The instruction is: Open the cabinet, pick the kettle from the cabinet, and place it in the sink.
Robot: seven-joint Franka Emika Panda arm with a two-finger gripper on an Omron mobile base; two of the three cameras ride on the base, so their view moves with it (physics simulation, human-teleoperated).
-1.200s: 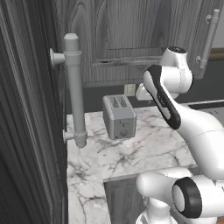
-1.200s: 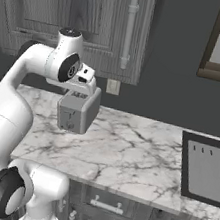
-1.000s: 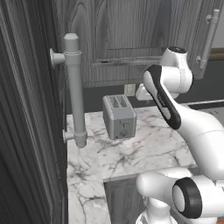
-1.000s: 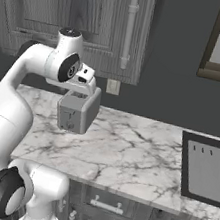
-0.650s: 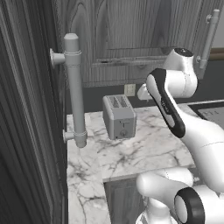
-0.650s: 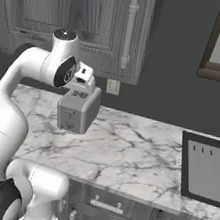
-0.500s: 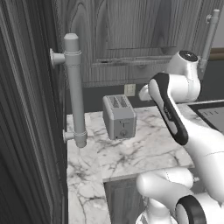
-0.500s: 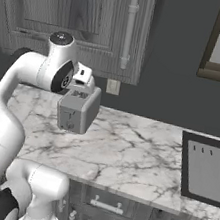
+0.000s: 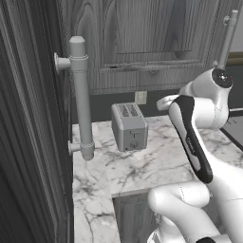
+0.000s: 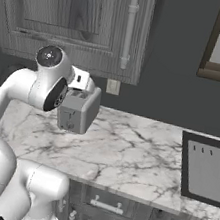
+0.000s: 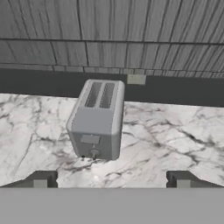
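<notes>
The cabinet [image 10: 71, 19] is dark grey wood-grain with a light-grey bar handle [image 10: 128, 31]; the toaster [image 11: 97, 119] looks grey on white, grey-veined marble [image 11: 166, 135].

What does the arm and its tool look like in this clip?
The arm is glossy white with rounded, bulbous links, a black strip along one link and dark round joint caps. The tool ends in two small, dark grey, blocky fingertips. No cables show.

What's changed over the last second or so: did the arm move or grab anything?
The arm stayed near the toaster and turned its wrist, upper link leaning over. Nothing was grabbed; the gripper has its jaws wide open and empty. Toaster, cabinet door and its handle stayed put.
</notes>
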